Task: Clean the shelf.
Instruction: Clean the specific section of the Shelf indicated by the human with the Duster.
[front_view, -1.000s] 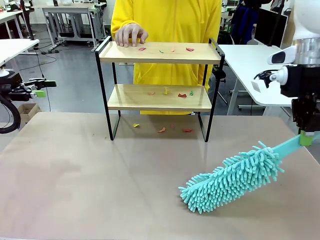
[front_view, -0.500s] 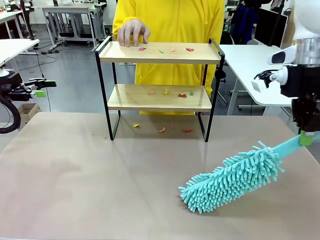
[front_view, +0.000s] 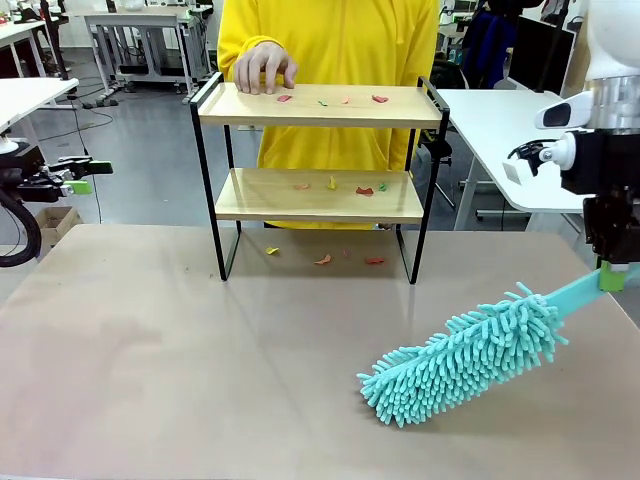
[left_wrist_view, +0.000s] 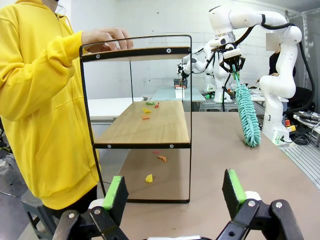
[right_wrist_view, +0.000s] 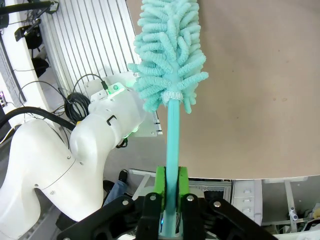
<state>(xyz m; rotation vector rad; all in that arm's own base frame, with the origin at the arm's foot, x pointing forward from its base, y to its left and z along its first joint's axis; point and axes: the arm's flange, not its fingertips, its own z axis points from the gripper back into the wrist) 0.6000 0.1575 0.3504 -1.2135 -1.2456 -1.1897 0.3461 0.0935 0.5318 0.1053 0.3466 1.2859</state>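
Both jaws of our left gripper (left_wrist_view: 174, 185) stand wide apart, holding nothing. The shelf (front_view: 260, 195) stands at the far middle of the table (front_view: 150, 350), a person's hand (front_view: 262, 68) on its top board. Our right gripper (front_view: 612, 275) is closed tight on the handle of the duster (front_view: 460, 355), whose fluffy head slants down toward the table.

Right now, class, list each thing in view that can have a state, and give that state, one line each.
Shelf: upright, both boards littered.
Scraps: loose on both boards and on the table under the shelf.
Duster: held by its handle, head slanting down to the table.
Right gripper: shut on the duster.
Left gripper: open, empty.
Hand: resting on the top board.
Table: a few scraps on it.
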